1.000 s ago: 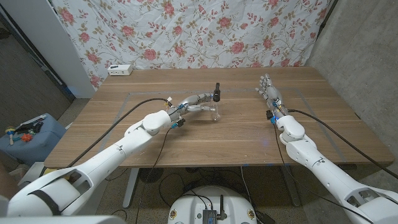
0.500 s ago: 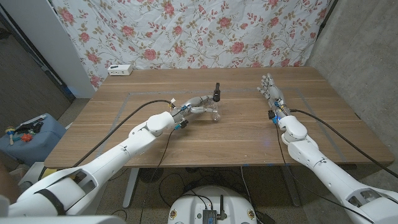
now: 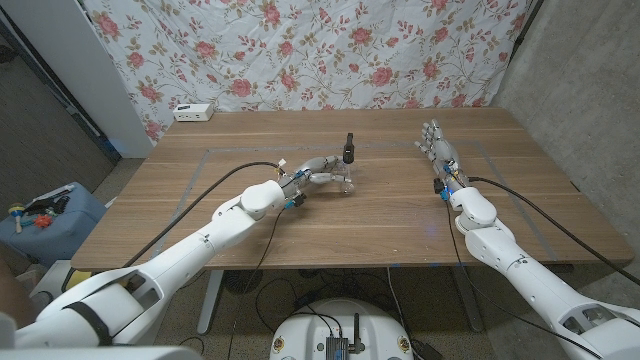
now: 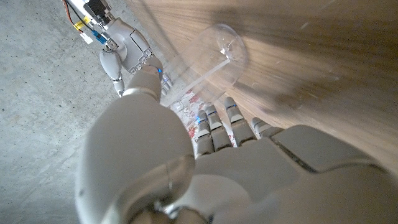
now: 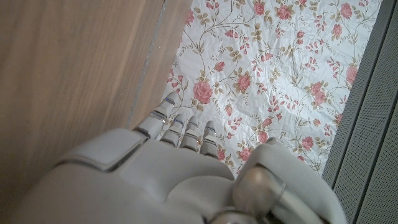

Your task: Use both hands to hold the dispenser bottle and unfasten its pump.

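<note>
One clear dispenser bottle (image 3: 346,180) with a black pump (image 3: 349,149) stands mid-table, the left hand (image 3: 322,171) open at its side, while the right hand (image 3: 437,146) waits well apart, fingers straight, holding nothing.

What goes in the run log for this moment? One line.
left hand: at dispenser bottle, not yet grasping | right hand: apart, empty | pump: on

A wooden table (image 3: 330,215) with faint tape lines marking a rectangle on its top. A clear dispenser bottle (image 3: 346,176) with a black pump stands upright near the middle. A small white box (image 3: 194,112) lies at the far left corner
</note>
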`<control>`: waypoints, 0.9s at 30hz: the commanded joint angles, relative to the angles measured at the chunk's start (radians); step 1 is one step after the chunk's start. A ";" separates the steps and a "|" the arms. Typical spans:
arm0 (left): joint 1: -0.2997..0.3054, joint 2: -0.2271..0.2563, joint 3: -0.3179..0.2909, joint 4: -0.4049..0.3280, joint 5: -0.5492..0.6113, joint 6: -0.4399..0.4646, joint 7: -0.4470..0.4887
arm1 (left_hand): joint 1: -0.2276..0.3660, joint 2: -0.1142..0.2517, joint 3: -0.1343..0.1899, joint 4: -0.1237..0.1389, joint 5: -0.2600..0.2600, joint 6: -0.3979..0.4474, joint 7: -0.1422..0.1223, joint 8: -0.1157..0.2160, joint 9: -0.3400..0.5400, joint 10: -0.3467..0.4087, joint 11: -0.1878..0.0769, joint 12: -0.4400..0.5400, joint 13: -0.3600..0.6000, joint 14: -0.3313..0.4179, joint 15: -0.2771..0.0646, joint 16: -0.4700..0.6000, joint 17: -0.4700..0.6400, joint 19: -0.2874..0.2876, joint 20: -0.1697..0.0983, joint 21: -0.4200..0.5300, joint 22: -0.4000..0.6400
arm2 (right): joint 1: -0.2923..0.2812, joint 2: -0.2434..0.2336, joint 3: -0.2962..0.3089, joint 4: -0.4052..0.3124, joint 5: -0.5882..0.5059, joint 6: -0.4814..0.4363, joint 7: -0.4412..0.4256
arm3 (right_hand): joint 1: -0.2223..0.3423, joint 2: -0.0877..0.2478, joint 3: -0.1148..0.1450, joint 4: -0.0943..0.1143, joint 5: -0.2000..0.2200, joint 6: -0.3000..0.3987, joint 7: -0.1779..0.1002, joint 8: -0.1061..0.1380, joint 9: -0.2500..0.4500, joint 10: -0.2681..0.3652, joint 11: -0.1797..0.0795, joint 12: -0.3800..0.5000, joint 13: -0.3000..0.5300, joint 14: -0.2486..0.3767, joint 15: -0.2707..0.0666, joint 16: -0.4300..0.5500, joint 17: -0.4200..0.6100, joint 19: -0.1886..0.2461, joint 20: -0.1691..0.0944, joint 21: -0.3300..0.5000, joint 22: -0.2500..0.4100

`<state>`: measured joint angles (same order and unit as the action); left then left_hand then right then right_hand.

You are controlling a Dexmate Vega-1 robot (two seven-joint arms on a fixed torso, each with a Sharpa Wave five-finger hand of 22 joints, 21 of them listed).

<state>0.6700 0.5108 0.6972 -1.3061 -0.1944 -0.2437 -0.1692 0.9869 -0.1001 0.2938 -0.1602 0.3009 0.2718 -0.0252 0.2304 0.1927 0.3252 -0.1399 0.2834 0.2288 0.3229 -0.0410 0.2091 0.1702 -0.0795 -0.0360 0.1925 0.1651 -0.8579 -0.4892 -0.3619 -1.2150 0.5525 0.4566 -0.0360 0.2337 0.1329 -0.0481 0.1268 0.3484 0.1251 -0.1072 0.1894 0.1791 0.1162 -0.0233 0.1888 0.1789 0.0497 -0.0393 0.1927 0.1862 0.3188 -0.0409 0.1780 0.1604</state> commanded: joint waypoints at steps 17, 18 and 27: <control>-0.009 -0.062 0.011 0.093 0.017 -0.073 0.059 | 0.077 0.071 0.045 0.011 -0.103 0.232 -0.035 0.054 0.012 0.180 -0.050 0.112 0.078 0.205 -0.112 0.029 0.018 0.150 -0.102 0.009 -0.001 | 0.018 0.001 -0.019 0.019 0.003 -0.027 0.026 | 0.008 0.000 0.003 -0.002 0.002 0.000 -0.006 0.001 0.002 0.004 -0.007 0.001 0.004 0.009 -0.008 0.002 0.002 -0.001 -0.019 0.006 0.005; -0.009 -0.063 0.012 0.094 0.023 -0.074 0.067 | 0.079 0.076 0.046 0.011 -0.106 0.243 -0.036 0.057 0.012 0.186 -0.047 0.116 0.081 0.214 -0.114 0.032 0.020 0.159 -0.104 0.009 -0.001 | 0.020 0.003 -0.019 0.023 0.005 -0.027 0.028 | 0.008 0.000 0.003 -0.002 0.002 0.000 -0.007 0.001 0.002 0.004 -0.006 0.001 0.004 0.009 -0.008 0.002 0.002 -0.001 -0.019 0.006 0.005; -0.017 -0.095 0.010 0.147 0.025 -0.118 0.093 | 0.099 0.105 0.053 0.010 -0.108 0.332 -0.041 0.081 0.012 0.252 -0.044 0.156 0.107 0.284 -0.126 0.058 0.035 0.210 -0.119 0.007 -0.002 | 0.039 0.007 -0.029 0.039 0.002 -0.045 0.034 | 0.008 0.000 0.003 -0.003 0.002 0.002 -0.006 0.001 0.002 0.005 -0.006 0.001 0.004 0.009 -0.008 0.002 0.002 -0.001 -0.020 0.006 0.006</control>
<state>0.6594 0.4464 0.7079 -1.2089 -0.1809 -0.3170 -0.1135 1.0781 -0.0291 0.3392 -0.1500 0.1916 0.5801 -0.0718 0.3035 0.2026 0.5433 -0.1641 0.4270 0.3276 0.5847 -0.0556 0.2558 0.1994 0.1126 -0.0360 0.1963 0.1629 -0.8379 -0.4875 -0.3804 -1.1927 0.5563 0.4303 -0.0101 0.2347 0.1318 -0.0453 0.1240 0.3484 0.1250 -0.1071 0.1894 0.1791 0.1162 -0.0232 0.1887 0.1789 0.0497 -0.0393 0.1927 0.1863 0.3188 -0.0409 0.1780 0.1604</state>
